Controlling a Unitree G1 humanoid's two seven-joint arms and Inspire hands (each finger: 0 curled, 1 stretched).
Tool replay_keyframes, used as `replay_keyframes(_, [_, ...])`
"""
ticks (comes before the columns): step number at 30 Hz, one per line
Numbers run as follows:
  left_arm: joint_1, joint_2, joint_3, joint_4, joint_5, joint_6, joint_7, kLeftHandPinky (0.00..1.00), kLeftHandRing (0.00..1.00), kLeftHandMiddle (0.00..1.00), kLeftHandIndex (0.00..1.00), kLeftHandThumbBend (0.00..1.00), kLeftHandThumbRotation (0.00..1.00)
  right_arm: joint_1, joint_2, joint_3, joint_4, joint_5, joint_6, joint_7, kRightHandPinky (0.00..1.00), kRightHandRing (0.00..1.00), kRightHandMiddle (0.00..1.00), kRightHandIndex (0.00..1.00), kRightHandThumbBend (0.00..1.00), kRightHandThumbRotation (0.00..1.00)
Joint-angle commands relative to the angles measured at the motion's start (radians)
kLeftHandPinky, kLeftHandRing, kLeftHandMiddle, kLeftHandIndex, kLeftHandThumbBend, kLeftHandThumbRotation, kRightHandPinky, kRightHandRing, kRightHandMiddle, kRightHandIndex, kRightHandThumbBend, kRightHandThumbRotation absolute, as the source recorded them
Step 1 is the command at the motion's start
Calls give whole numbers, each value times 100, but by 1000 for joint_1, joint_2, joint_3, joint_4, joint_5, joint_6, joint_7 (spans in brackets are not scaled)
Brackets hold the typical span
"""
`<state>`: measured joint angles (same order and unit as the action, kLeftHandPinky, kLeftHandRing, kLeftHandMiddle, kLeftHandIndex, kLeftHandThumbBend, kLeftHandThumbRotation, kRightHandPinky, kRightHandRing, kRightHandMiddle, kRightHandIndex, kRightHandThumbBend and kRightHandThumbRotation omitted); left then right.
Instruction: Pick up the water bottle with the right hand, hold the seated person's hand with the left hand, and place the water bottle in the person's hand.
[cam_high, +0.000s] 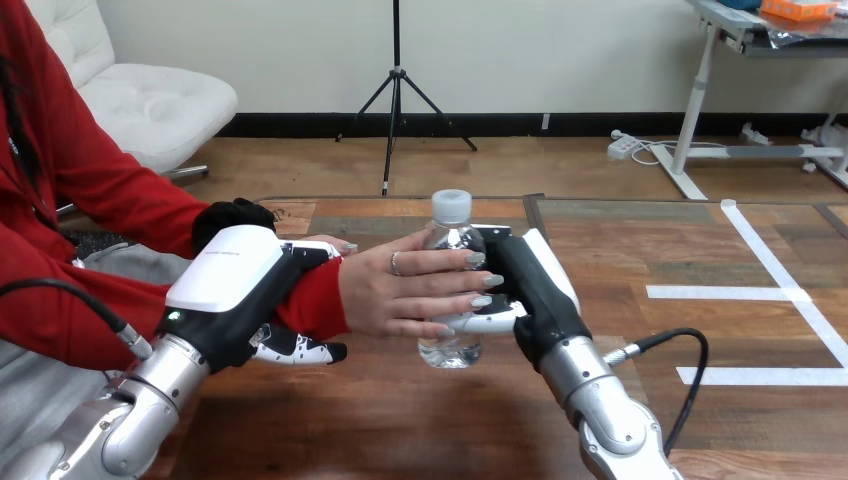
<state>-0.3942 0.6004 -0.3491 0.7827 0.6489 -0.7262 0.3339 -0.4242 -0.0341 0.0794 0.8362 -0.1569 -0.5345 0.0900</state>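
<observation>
A clear water bottle (452, 232) with a pale cap stands upright just above the table at the middle of the head view. My right hand (530, 285) is shut on it from the right, its fingers wrapping the lower body. The person's hand (405, 288) comes in from the left and its fingers lie across the bottle's front. My left hand (235, 290) is curled round the person's wrist at the red sleeve (315, 300), fingers on its far side and the thumb on its near side.
The wooden table (400, 420) runs across the view, with white tape lines (790, 300) on its right part. The person sits at the left side. Bare tabletop lies in front of both arms.
</observation>
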Motion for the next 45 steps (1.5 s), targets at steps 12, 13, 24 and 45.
replay_keyframes(12, [14,-42,16,-83,-22,16,-28,45,52,55,59,77,8,-133,42,8,-50,20,-35,-1,28,32,39,41,82,0])
replay_keyframes(13, [16,-43,17,-85,-23,17,-28,45,52,55,59,78,8,-134,44,9,-49,20,-33,-2,28,32,39,41,82,0])
replay_keyframes(24, [26,-51,25,-97,-22,25,-38,44,51,55,58,78,6,-138,62,14,-50,6,-17,-27,27,32,38,41,82,0])
replay_keyframes(45, [35,-68,40,-99,-23,25,-50,45,52,55,58,78,6,-130,93,46,-76,-12,31,-64,27,32,38,41,82,0])
